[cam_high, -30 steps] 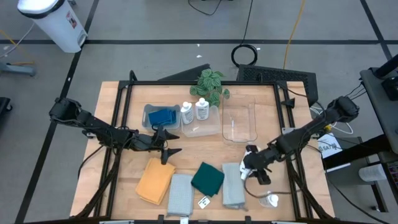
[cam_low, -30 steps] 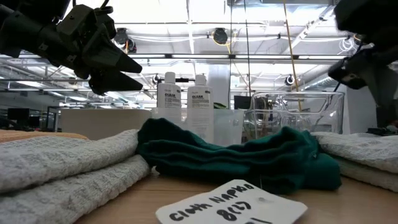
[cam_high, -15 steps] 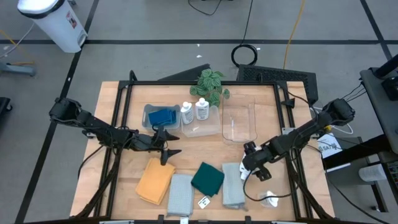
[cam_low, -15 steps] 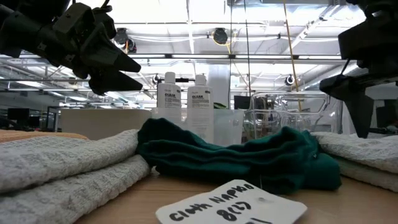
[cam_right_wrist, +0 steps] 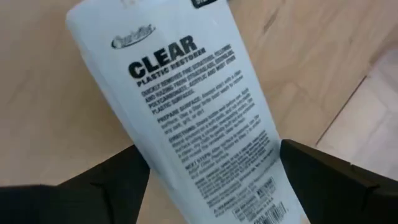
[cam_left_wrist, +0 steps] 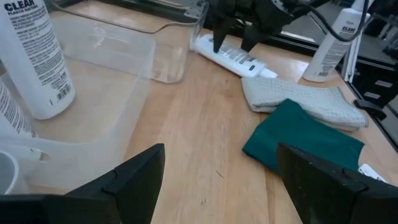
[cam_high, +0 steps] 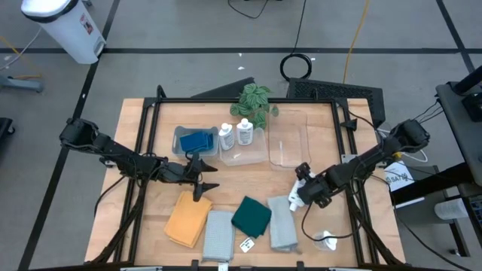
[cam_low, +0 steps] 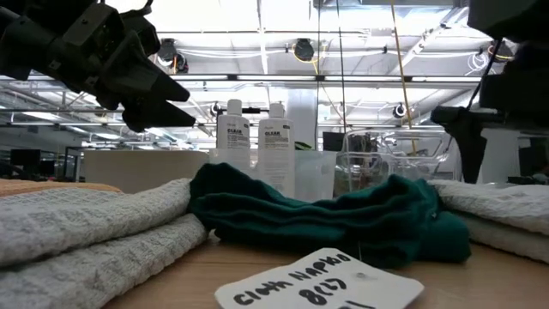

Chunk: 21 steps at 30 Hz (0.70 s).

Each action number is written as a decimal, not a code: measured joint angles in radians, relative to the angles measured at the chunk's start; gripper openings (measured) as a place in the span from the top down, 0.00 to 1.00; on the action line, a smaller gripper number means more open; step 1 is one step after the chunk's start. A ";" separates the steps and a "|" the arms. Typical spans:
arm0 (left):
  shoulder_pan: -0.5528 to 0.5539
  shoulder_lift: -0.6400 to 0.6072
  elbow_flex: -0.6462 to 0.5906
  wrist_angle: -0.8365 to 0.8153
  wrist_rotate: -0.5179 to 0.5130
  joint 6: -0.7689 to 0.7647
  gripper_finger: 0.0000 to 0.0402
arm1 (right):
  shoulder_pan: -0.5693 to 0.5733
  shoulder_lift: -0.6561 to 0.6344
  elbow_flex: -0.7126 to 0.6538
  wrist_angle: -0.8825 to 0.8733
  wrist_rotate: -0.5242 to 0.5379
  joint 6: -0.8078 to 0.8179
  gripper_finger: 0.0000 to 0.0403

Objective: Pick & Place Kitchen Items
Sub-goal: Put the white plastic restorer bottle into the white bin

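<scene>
The white bottle (cam_high: 299, 196) lies flat on the table (cam_high: 233, 181) beside the grey cloth (cam_high: 282, 223). My right gripper (cam_high: 310, 190) has dropped over it, fingers wide astride, ready to close. Left gripper (cam_high: 205, 184) waits, spread wide.

A pale wooden counter (cam_high: 143, 218) carries an orange cloth (cam_high: 187, 218), two pale grey-blue cloths (cam_high: 217, 236) and a dark green cloth (cam_high: 251, 216) at lower centre. Blue sponges (cam_high: 196, 141) sit upper left of centre. The white squeeze bottle (cam_right_wrist: 193, 118) bears black lettering. The plant (cam_high: 254, 102) is green-leaved.
</scene>
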 joint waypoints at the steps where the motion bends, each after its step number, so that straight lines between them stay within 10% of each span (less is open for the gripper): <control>1: 0.000 0.000 0.000 -0.001 0.000 -0.008 0.22 | 0.001 0.000 -0.017 0.031 0.013 0.000 0.19; 9: 0.000 0.000 0.000 -0.010 -0.003 -0.074 0.22 | 0.015 -0.006 -0.075 0.098 0.052 0.021 0.25; 21: 0.000 0.000 0.000 -0.015 -0.004 -0.071 0.22 | 0.112 -0.042 -0.081 0.093 0.062 0.219 0.75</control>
